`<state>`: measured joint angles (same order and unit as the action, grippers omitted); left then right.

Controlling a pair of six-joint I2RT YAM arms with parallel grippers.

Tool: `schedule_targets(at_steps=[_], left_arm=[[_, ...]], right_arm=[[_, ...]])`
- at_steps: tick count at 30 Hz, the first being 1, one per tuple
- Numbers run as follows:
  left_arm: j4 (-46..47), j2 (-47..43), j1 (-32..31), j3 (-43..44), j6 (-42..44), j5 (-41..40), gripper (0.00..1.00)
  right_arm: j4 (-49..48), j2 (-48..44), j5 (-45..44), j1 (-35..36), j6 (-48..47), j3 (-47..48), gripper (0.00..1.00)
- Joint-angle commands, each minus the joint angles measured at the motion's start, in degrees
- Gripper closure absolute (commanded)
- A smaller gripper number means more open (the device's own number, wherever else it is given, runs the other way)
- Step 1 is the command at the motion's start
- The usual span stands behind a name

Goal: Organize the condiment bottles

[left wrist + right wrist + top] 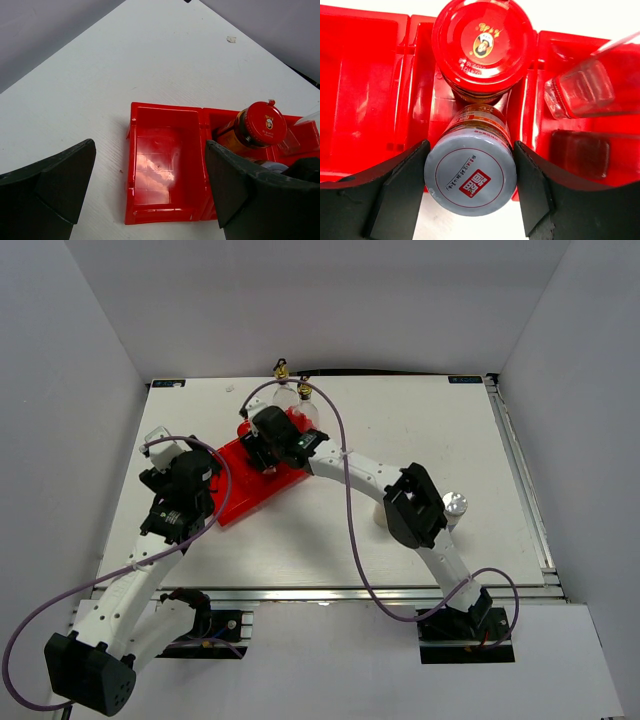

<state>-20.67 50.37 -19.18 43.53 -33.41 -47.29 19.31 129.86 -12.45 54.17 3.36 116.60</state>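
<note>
Right wrist view alone shows the right gripper (pixel 470 146) clamped on a silver-lidded shaker (pixel 470 180) in the red tray's (pixel 365 90) middle bay; red-lidded jar (pixel 482 42) just beside, 12 o'clock; we count two glass bottles (pixel 580 90), 2 o'clock; the shaker lid's red seal has characters we cannot read; top view alone shows a second shaker (pixel 455 505) on the table (pixel 420 420), 3 o'clock; left gripper (pixel 149 145) spread apart, empty.

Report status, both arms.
Left gripper open above tray, over its empty end compartment. Right gripper shut on silver-lidded shaker at middle compartment. Red-lidded jar close beside it.
</note>
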Motion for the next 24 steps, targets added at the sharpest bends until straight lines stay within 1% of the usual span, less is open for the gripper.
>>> schedule_targets(at_steps=[1,3,4,6,7,9,10,13,15,20,22,23,24], left_arm=[[1.07,-0.62,0.28,-0.55,0.63,0.97,0.02],[0.98,-0.45,0.28,-0.37,0.71,1.23,0.02],[0.98,-0.36,0.28,-0.37,0.71,1.32,0.02],[0.8,-0.54,0.28,-0.37,0.71,1.5,0.02],[0.8,-0.62,0.28,-0.46,0.71,1.58,0.02],[0.89,-0.89,0.28,-0.46,0.8,1.93,0.02],[0.89,-0.89,0.28,-0.46,0.8,1.94,0.02],[0.72,-0.89,0.28,-0.2,0.8,2.2,0.02],[0.71,-0.8,0.28,-0.11,0.8,2.64,0.02],[0.28,-1.32,0.28,0.59,0.63,3.08,0.02],[0.1,-1.68,0.28,0.94,0.36,3.43,0.02],[0.19,-1.94,0.28,0.94,0.36,3.78,0.02],[0.27,-2.12,0.28,0.94,0.36,4.22,0.02]], right_arm=[[-8.06,0.47,-0.65,0.14,-0.99,3.72,1.0],[-7.8,1.27,-0.82,0.14,-0.63,3.99,1.0],[-7.62,1.36,-1.08,0.06,-0.46,3.73,0.87],[-7.53,1.1,-1.44,0.14,-0.28,3.38,0.75],[-7.62,0.92,-1.61,0.14,0.07,3.03,0.59],[-7.8,0.31,-1.7,0.14,0.25,1.97,0.47],[-7.62,0.04,-1.7,0.06,0.34,1.79,0.36],[-7.1,-0.92,-1.18,0.14,0.34,1.7,0.26],[-6.66,-2.15,0.05,0.14,-0.36,1.7,0.11],[-5.16,-6.89,2.59,0.14,-0.54,0.57,0.11],[-5.25,-9.09,3.22,0.14,-0.28,-1.27,0.11],[-5.34,-11.71,3.83,0.14,-0.28,-2.33,0.1],[-4.99,-13.13,4.18,0.14,-0.19,-4.69,0.11]])
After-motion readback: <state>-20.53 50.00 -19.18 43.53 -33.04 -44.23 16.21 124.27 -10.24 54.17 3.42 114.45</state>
